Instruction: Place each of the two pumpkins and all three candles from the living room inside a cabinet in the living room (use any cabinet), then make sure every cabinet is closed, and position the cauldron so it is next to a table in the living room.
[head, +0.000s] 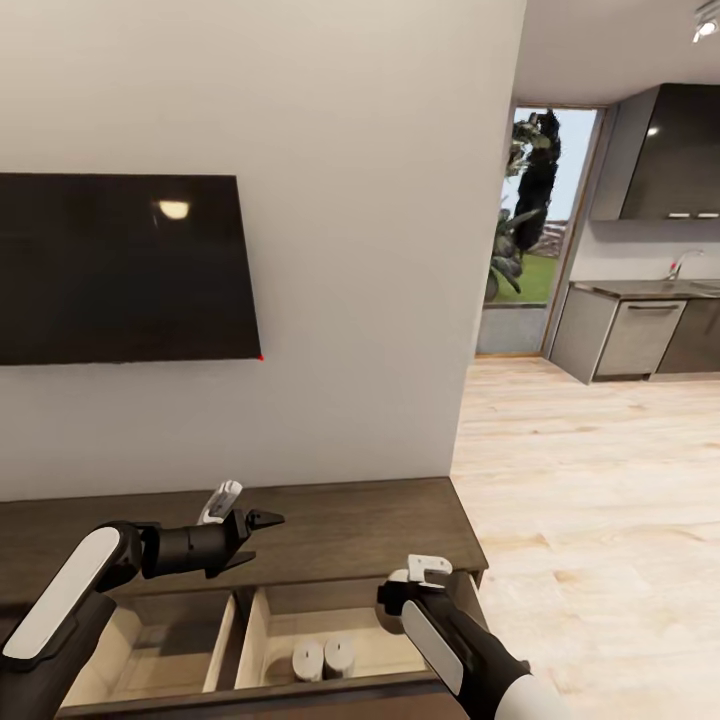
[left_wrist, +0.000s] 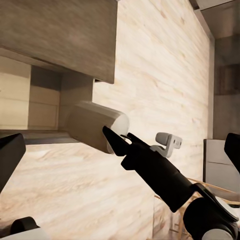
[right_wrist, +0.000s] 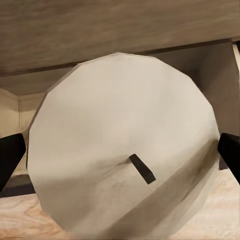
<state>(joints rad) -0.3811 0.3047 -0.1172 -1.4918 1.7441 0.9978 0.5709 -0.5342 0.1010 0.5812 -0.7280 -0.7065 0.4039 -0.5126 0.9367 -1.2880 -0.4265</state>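
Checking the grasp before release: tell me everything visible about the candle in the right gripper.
The candle is a pale cream, faceted cylinder with a short dark wick on its flat end. The right gripper is shut on its side, holding it tilted over the open drawer of the dark wood cabinet. Only the fingers touch it. Two similar candles stand upright in that drawer.

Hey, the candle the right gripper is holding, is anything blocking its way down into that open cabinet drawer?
Nothing visible does. The right gripper holds the candle above the open drawer of the cabinet, beside two candles already standing inside.
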